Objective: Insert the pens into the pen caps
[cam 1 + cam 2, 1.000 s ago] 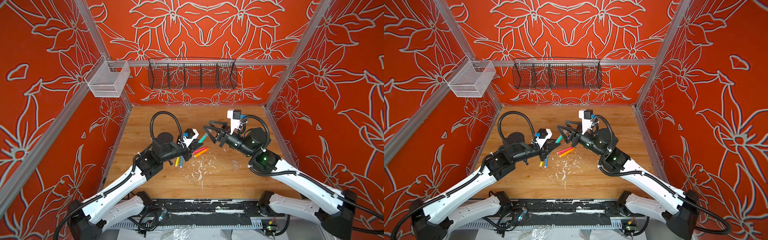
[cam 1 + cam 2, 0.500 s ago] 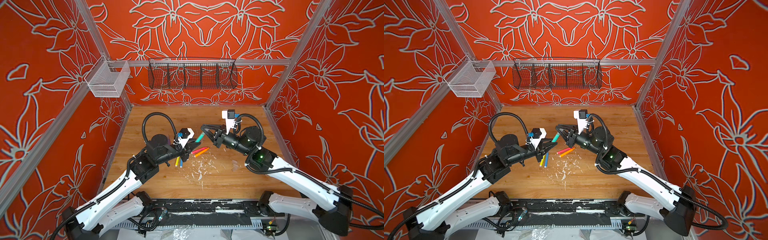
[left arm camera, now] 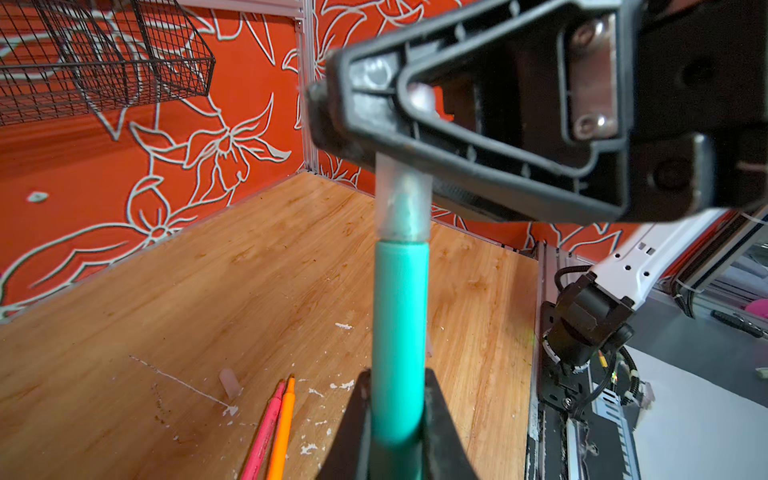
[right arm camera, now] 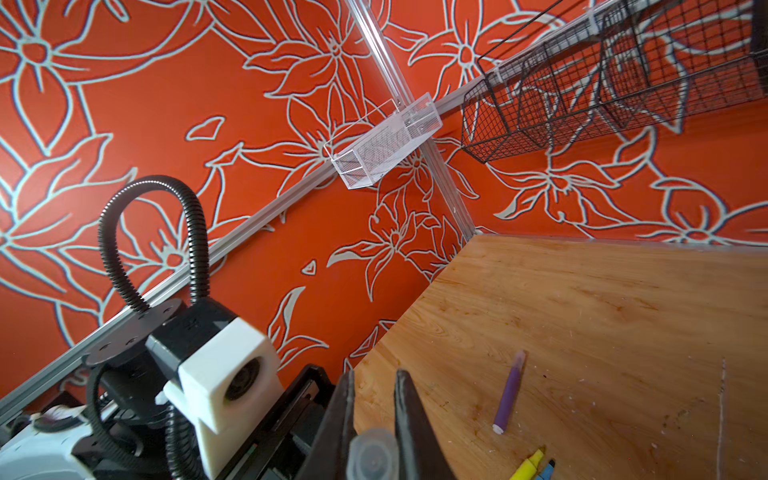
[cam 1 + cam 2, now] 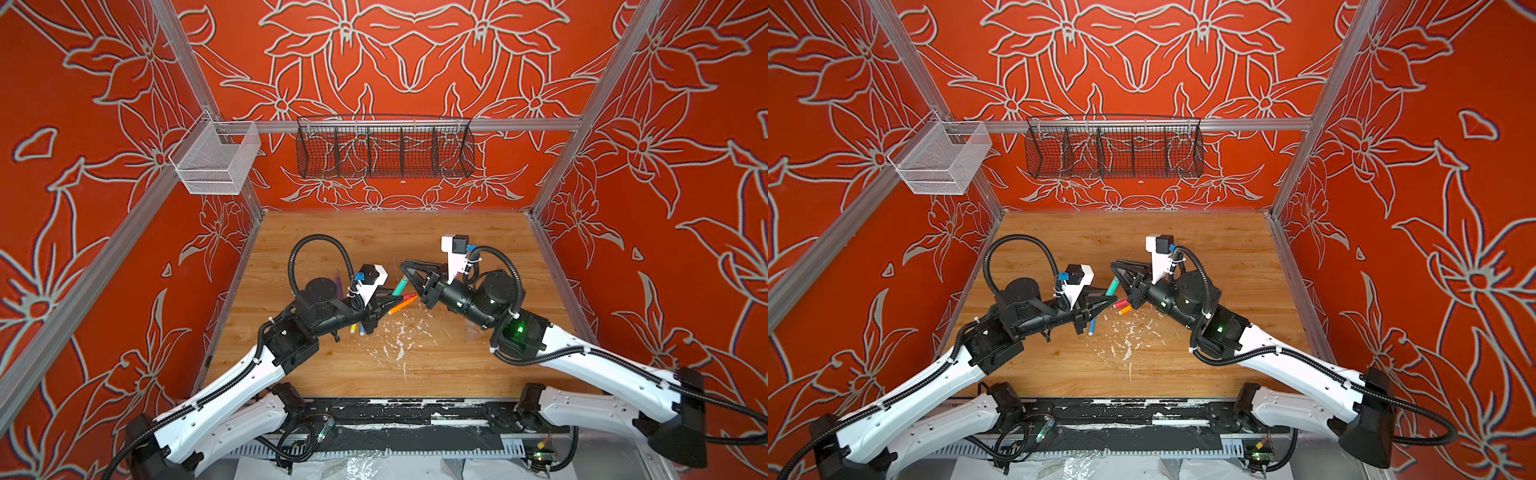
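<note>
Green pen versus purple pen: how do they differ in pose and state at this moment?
The green pen is held above the wooden table in the shut left gripper; the purple pen lies flat on it, untouched. The green pen's tip sits inside a clear cap pinched by the right gripper; the purple pen's far end looks paler, perhaps capped, but that is unclear. Both are short slim markers.

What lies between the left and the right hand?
Only the green pen, its tip in the clear cap, joining left hand and right hand. Left wrist view shows it.
</note>
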You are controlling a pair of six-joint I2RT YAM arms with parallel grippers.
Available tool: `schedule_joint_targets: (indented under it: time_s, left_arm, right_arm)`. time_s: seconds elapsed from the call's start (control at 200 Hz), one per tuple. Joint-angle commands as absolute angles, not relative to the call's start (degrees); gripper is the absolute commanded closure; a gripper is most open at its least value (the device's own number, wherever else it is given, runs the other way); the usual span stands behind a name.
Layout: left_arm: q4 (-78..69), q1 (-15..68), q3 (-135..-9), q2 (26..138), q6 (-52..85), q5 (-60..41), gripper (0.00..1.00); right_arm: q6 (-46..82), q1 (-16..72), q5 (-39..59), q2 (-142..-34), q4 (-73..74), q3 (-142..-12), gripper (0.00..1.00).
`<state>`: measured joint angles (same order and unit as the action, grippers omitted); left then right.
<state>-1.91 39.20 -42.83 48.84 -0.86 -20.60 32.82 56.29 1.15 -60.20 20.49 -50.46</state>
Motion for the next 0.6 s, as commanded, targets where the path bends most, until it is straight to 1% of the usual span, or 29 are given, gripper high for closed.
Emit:
schedule_joint_targets:
  time_s: [0.0,0.155,0.285,0.35,0.41,0.505,0.595]
  left_arm:
    - [-13.0,38.6,-44.8,49.7,0.9,-16.0,1.00]
    - [-13.9,38.6,-45.3,51.4,1.3,-11.6,1.00]
    - [-13.2,38.5,-46.0,51.2,1.9,-8.9,1.00]
    - [-11.2,38.4,-47.4,51.2,3.0,-11.9,1.00]
    - [-12.5,38.4,-46.8,50.6,4.2,-15.4,1.00]
    - [-14.1,38.3,-46.0,49.9,4.9,-15.4,1.00]
    - [-14.7,38.4,-45.7,50.4,3.3,-14.1,1.00]
  right_arm:
    - [33.9,61.5,3.0,-61.4,14.8,-47.1,1.00]
    - [32.1,67.4,-3.7,-59.9,15.3,-44.1,1.00]
    - [32.1,69.0,-3.9,-60.6,16.3,-42.1,1.00]
    - [31.5,69.2,-4.2,-59.7,18.2,-39.5,1.00]
    - [30.8,69.2,-4.7,-57.9,20.4,-36.6,1.00]
    - [29.5,69.2,-3.3,-55.8,26.3,-32.3,1.00]
    - [30.4,69.5,-2.8,-56.6,29.8,-30.6,1.00]
